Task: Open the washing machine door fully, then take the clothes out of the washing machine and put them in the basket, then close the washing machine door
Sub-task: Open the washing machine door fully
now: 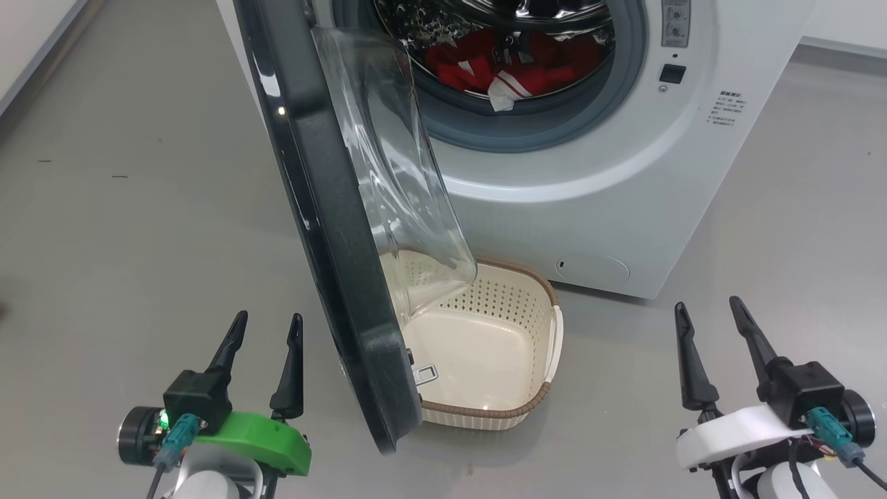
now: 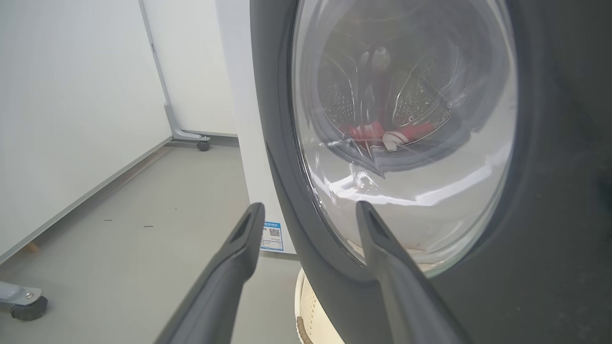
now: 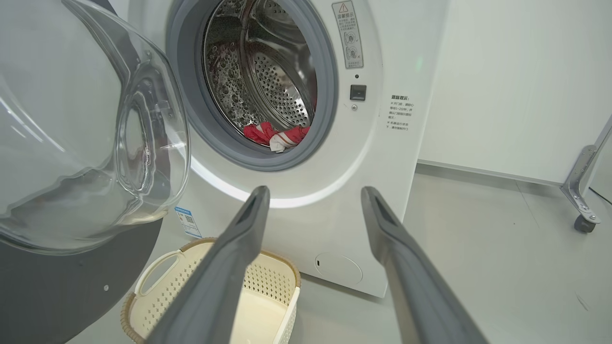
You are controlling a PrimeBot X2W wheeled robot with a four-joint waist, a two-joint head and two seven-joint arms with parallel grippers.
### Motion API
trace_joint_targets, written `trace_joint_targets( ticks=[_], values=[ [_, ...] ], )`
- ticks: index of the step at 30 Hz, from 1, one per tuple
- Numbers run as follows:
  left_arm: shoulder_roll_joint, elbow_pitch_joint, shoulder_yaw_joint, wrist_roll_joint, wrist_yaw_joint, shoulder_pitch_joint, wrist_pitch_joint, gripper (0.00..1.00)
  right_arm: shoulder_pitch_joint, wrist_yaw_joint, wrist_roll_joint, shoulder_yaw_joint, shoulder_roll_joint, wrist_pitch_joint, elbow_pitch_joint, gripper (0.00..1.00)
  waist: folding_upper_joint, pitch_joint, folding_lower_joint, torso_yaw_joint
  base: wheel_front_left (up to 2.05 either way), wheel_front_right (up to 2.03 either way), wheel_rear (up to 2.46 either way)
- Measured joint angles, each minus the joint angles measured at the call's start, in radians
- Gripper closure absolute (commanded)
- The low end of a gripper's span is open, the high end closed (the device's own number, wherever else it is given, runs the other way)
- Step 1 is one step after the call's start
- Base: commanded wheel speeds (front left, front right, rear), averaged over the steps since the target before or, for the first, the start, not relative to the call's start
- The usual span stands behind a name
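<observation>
Washing machine door [image 1: 326, 229] stands part-open, its black outer face just right of the left gripper [image 1: 270, 317], whose 2 fingers [image 1: 226, 346] are spread empty like the right gripper's [image 1: 707, 303], red clothes [image 1: 513, 66] in the drum, basket [image 1: 485, 416] seemingly part-beneath the door.

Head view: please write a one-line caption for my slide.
Washing machine door open above empty basket; red clothes inside the drum.

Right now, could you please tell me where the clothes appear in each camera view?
Head view: clothes top centre, inside the drum.
Left wrist view: clothes near centre, seen through the washing machine door glass.
Right wrist view: clothes near centre, at the drum's lower lip.
Shared landmark: the door's clear glass bowl.
</observation>
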Motion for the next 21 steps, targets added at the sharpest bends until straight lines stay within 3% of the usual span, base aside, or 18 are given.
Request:
trace_joint_targets(
  ticks=[21],
  values=[
    [0.0, 0.02, 0.002, 0.0, 0.009, 0.02, 0.0, 0.0, 0.031, 0.048, -0.041, -0.031, 0.063, 0.0, 0.022, 0.0, 0.0, -0.025, 0.0, -0.003, 0.0, 0.0, 0.0]
  ],
)
